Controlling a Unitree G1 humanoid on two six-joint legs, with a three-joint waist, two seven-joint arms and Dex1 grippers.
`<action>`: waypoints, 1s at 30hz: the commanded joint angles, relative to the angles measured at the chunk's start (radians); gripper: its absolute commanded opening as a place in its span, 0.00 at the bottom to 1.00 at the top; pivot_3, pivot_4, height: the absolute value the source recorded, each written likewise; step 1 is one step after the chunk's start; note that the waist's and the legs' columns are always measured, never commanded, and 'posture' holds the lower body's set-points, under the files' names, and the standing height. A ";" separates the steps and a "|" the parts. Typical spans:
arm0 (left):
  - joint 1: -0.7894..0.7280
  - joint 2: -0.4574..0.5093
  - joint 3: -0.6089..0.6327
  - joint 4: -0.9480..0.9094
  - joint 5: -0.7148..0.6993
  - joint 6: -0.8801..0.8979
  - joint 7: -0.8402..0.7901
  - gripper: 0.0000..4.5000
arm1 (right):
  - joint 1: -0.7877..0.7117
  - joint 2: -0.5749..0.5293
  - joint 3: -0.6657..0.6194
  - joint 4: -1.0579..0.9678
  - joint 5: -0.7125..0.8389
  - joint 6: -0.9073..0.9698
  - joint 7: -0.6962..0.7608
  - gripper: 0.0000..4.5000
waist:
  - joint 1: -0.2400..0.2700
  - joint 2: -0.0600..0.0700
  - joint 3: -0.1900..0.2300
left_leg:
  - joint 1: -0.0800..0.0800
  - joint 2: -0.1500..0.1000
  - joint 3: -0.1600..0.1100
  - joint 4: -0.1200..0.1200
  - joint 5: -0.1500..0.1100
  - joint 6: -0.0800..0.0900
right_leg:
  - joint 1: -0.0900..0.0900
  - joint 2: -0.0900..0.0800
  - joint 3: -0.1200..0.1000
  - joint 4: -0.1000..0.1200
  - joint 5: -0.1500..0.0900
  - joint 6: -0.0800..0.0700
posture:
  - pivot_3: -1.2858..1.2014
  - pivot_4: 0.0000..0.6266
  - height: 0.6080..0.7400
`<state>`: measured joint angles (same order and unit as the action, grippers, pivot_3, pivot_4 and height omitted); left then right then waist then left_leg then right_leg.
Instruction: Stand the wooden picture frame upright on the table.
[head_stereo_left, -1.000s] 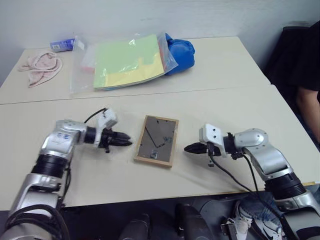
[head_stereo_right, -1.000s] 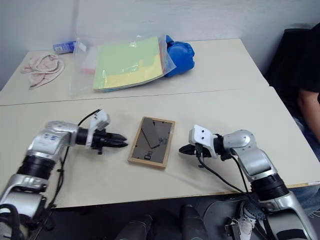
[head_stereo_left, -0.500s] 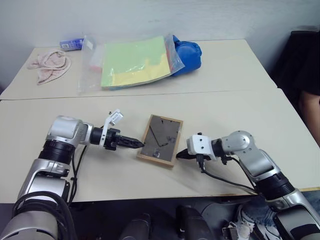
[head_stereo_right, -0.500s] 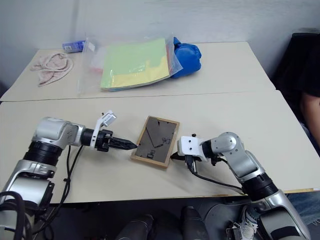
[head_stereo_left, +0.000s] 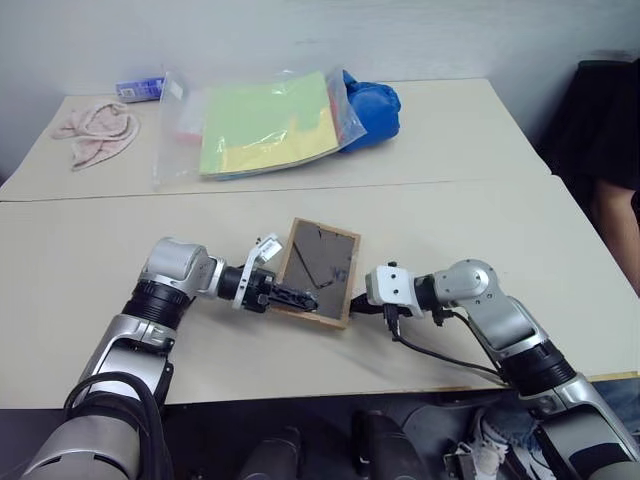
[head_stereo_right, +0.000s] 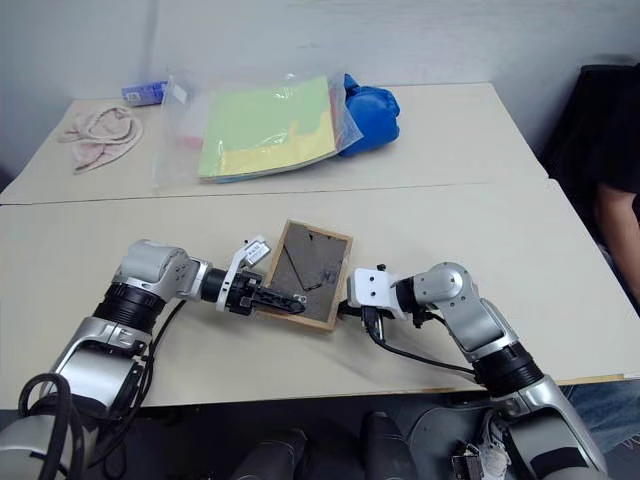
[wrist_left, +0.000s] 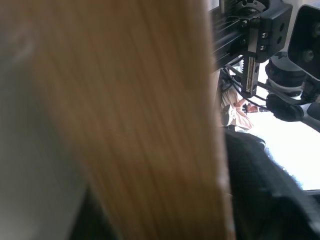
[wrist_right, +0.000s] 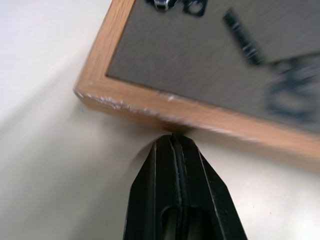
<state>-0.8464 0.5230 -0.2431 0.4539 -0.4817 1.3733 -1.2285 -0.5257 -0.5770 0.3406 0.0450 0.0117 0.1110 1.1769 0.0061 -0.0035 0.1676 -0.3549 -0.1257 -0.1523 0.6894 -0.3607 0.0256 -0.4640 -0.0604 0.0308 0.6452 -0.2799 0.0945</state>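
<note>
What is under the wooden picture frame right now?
Only the table shows around the wooden picture frame. It lies dark back up, so its picture side and anything beneath it are covered.

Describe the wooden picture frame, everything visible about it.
The wooden picture frame is a small rectangle with a light-wood border and a dark grey-brown back that faces up, carrying a thin fold-out stand and small metal clips. It lies on the near half of the table, seemingly tipped up a little. The left gripper is at its near left edge; the shut right gripper presses its tip against the right edge.
</note>
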 joint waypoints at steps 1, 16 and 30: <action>-0.001 0.021 0.049 -0.012 -0.041 -0.009 -0.006 0.24 | 0.040 -0.038 -0.061 -0.069 0.041 0.030 -0.011 0.00 | -0.001 0.000 0.000 | 0.000 0.000 0.000 0.000 0.000 0.000 | 0.000 0.000 0.000 0.000 0.000 0.000 | 0.52 0.24 1.00; 0.070 0.066 0.198 -0.309 -0.181 0.017 0.078 0.23 | -0.194 0.049 -0.345 -0.258 0.596 0.813 -0.198 0.87 | -0.009 0.000 0.001 | -0.001 0.002 0.000 -0.001 0.000 -0.001 | -0.001 0.001 0.001 0.000 0.000 0.000 | 0.52 0.24 1.00; 0.075 0.085 0.134 -0.338 -0.177 -0.075 0.094 0.23 | -0.280 0.104 -0.308 -0.299 0.741 0.931 -0.204 1.00 | -0.011 0.000 0.001 | -0.001 0.001 0.000 -0.001 0.000 0.000 | -0.001 0.000 0.000 0.000 0.000 0.000 | 0.52 0.24 1.00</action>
<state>-0.7687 0.5940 -0.1301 0.1354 -0.6366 1.3172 -1.1271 -0.7807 -0.4649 0.0670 -0.2140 0.7195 1.0356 0.9789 -0.0048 -0.0032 0.1689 -0.3563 -0.1249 -0.1524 0.6884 -0.3610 0.0258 -0.4649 -0.0607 0.0310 0.6454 -0.2799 0.0945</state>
